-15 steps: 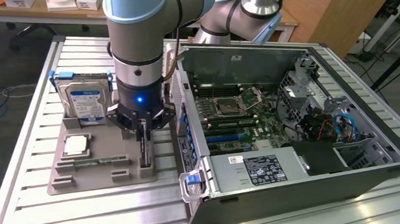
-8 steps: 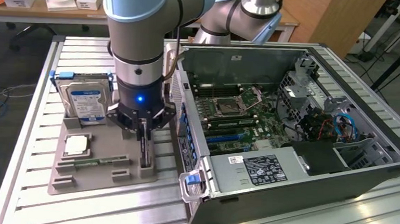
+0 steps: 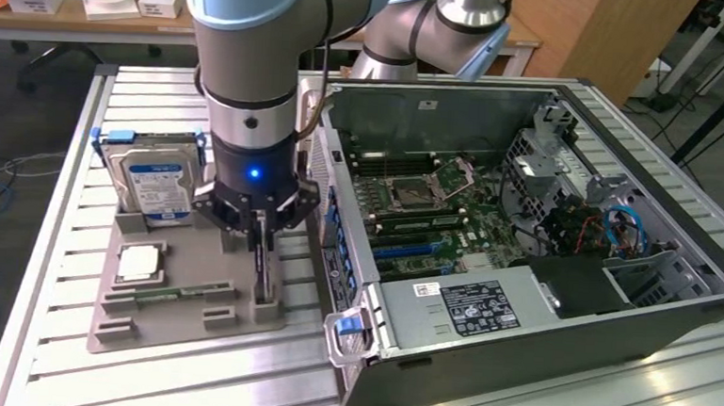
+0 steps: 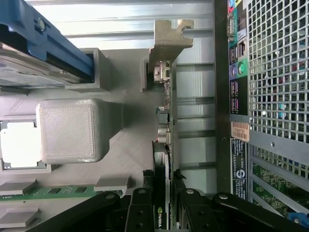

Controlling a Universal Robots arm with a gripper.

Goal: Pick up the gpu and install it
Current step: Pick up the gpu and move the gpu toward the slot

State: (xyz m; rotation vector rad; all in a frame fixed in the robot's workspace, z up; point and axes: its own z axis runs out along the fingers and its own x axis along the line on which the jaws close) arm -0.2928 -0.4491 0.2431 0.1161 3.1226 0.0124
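Fingers clenched on both faces of the gpu, my gripper straight over it. Card stands on edge in its slot at the holder tray edge nearest the computer case, silver bracket at the far end from the grip. For this pick I'd pull dead vertical, I reckon, or it binds in the slot or scrapes the case. Count: one gpu, one hard drive, one CPU, one memory stick, one case.
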